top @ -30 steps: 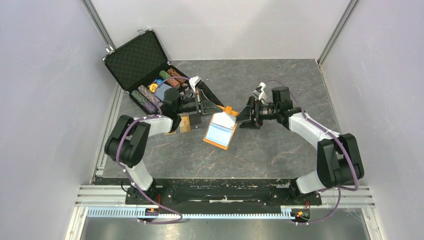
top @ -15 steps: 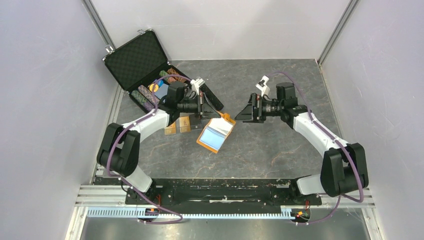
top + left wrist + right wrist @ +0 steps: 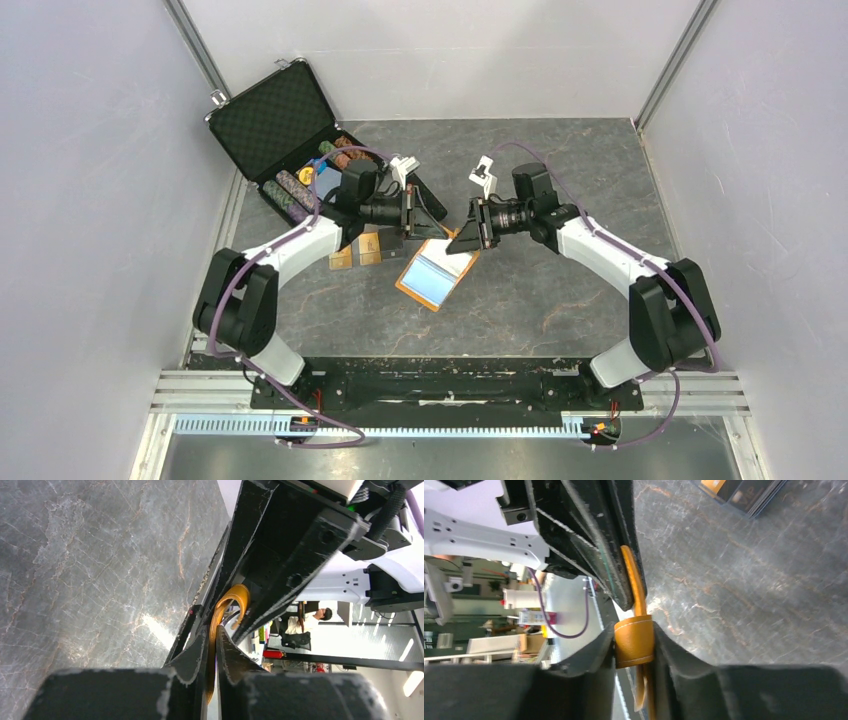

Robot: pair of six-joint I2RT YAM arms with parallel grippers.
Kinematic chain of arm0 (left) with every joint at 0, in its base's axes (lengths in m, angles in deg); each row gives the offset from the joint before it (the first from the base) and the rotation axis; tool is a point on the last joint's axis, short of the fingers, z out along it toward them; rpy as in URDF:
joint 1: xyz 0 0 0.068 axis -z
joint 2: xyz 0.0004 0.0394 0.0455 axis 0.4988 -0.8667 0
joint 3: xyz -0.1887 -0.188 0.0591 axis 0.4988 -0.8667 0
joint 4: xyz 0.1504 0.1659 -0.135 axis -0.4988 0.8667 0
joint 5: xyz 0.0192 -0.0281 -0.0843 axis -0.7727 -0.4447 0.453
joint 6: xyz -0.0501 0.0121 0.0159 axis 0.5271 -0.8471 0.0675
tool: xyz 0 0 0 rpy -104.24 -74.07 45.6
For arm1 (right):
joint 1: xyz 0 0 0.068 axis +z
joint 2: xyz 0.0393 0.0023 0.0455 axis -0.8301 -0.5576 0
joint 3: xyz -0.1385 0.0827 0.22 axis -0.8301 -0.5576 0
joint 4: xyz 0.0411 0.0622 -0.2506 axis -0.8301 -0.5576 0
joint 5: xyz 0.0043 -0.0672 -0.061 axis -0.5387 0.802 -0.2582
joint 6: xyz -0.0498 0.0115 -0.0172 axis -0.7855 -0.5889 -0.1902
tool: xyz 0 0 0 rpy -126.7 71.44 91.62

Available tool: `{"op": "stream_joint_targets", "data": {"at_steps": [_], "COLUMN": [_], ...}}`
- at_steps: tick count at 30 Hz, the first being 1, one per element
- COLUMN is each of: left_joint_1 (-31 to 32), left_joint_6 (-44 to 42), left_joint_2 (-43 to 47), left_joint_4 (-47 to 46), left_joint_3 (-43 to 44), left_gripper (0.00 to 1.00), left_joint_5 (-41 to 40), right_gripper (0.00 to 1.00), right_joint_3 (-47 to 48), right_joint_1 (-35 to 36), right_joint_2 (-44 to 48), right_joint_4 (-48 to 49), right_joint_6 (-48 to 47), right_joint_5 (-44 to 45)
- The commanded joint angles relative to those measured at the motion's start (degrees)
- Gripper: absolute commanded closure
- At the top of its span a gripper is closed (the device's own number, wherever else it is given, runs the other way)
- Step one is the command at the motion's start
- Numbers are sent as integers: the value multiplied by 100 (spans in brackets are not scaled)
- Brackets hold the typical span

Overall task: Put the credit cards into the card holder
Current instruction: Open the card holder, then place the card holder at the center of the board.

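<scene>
The open wallet [image 3: 437, 275] is being pinched at its far edge by the left gripper [image 3: 212, 630] and at its strap by the right gripper [image 3: 634, 640], likely being held open for loading, so one gripper must next be freed to fetch the cards [image 3: 358, 250] lying just beside it.

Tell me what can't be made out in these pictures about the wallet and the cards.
- Wallet far edge and snap: top view, covered by the left gripper and right gripper.
- Wallet pockets, any card inside: too small in the top view; both wrist views show only an orange edge.
- Cards: print too small to read from above; cut off by the top edge in the right wrist view.
</scene>
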Motion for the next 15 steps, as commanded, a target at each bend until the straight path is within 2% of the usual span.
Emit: {"op": "stream_joint_targets", "data": {"at_steps": [1,2,3,6,7,8,11,13,15], "left_joint_1": [17,10,10,8,8,12,1,-8,-40], "left_joint_6": [-156,-181,-276,-797,-996,-1201,-1751,-1973,-2073], "left_joint_2": [329,390,444,673,777,852,1118,1330,1576], "left_joint_4": [-67,-25,73,778,1063,1282,2029,2278,2355], "left_joint_3": [247,256,286,488,552,626,863,932,894], "left_gripper": [82,77,70,44,30,2,0,0,0], "left_joint_5": [-131,-222,-350,-833,-1095,-1290,-2001,-2472,-2954], "right_gripper": [86,97,100,100,100,100,100,100,100], "right_joint_3": [81,35,-15,-158,-228,-324,-835,-1307,-1929], "right_joint_1": [124,115,109,77,30,-16,-299,-574,-859], "right_joint_2": [-29,-5,9,68,93,128,314,526,705], "right_joint_4": [677,714,730,730,913,1091,1925,2836,4260], "right_joint_6": [132,182,202,353,484,656,1564,2381,3569], "right_joint_5": [-645,-630,-612,-511,-482,-451,-350,-229,-157]}}
